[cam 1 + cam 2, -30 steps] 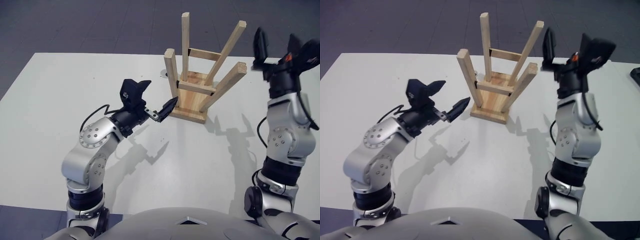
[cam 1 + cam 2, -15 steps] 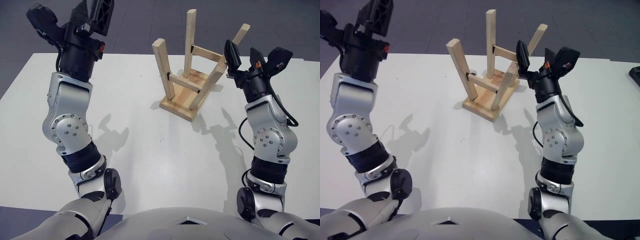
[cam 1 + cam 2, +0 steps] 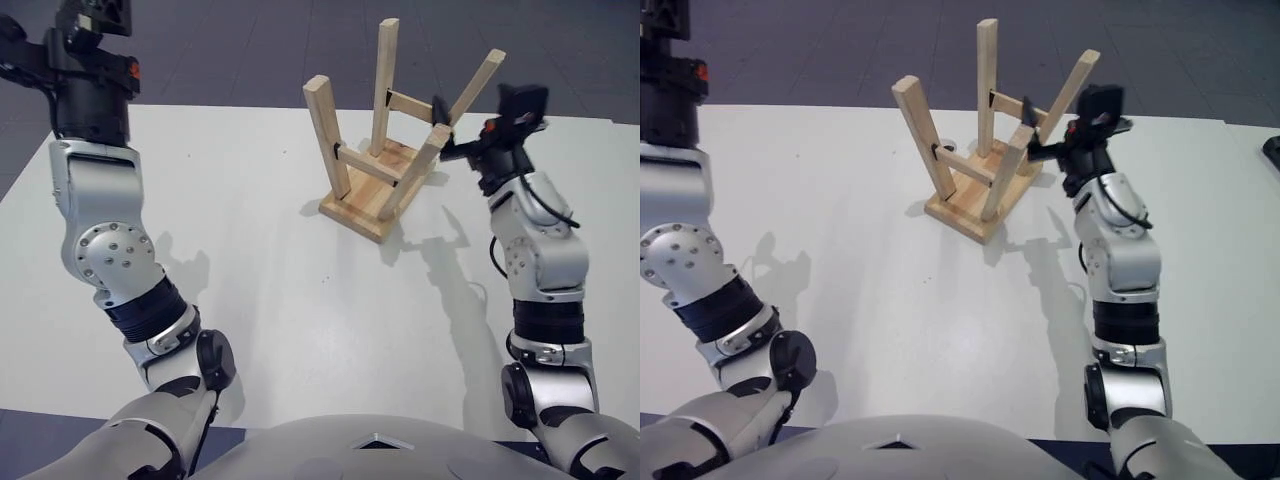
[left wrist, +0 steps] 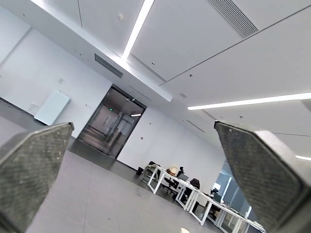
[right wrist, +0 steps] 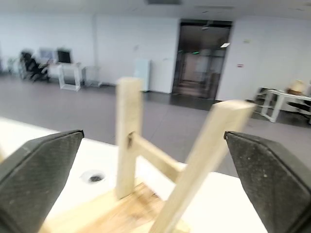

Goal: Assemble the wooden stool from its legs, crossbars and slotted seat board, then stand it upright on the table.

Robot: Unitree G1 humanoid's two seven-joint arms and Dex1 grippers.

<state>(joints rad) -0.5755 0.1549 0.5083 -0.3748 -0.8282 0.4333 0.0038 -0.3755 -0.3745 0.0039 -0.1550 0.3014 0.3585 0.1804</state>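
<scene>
By the upturned stool (image 3: 372, 170), right hand (image 5: 153, 141) gapes; left hand (image 4: 143, 131), cropped above, gapes.

1. The pale, bare wooden stool (image 3: 385, 170) is light timber, matt and unvarnished in look, with faint grain on its seat board (image 5: 112, 213).
2. The white rectangular table (image 3: 280, 300) has a smooth top with a soft, low sheen.
3. The left gripper (image 4: 143, 128) has dark grey finger pads (image 4: 34, 170), matt, with a fine rough texture.
4. The right gripper (image 5: 154, 135) has the same dark, grainy, matt pads (image 5: 272, 179).
</scene>
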